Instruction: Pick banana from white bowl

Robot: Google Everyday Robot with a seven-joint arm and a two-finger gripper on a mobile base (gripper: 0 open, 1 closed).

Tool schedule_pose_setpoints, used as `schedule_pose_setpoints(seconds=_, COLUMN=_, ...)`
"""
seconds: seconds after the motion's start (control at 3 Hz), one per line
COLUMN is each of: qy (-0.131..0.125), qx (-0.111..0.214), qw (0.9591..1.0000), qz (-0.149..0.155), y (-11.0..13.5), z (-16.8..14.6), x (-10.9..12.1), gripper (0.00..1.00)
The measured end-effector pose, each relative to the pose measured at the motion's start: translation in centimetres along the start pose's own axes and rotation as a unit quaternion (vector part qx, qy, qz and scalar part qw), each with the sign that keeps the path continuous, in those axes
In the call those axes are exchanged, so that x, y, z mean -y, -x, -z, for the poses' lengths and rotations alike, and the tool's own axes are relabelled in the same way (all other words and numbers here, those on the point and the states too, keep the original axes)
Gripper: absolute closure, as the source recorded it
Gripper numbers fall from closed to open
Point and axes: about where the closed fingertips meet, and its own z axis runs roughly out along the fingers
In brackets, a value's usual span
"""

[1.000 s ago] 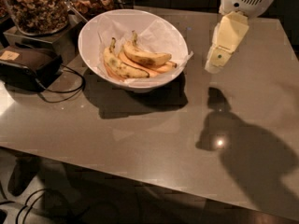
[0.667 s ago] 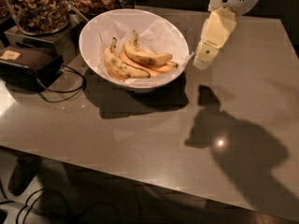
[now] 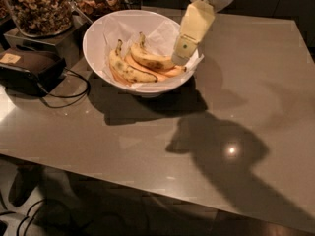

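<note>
Jaws at the three o'clock rim of the white bowl [image 3: 91, 38]; reach nearly done
Gripper [image 3: 182, 54] gap: fully open; banana [image 3: 147, 59] lies inside; grasp and lift remain

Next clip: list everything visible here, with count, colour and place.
white bowl: one, white, paper-lined, table's far left
banana: one, speckled yellow, topmost in bowl
other bananas: at least two, darker spotted and orange-tinted, beneath it
glass jars: two, brown nuts inside, behind bowl, far left
black device: one, with cable, left edge
table: one, grey-brown
gripper: one, cream, over bowl's right rim, beside banana's end
</note>
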Motion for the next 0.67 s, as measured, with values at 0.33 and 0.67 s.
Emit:
schedule_pose_setpoints(seconds=0.33, qy=0.006, qx=0.001, qw=0.9999, qz=-0.012, y=2.5, z=-0.5, x=-0.4, gripper=0.00)
schedule_pose_setpoints(seconds=0.67, qy=0.009, qx=0.003, qw=0.9995, qz=-0.030, y=4.2, z=-0.9, x=0.0, gripper=0.00)
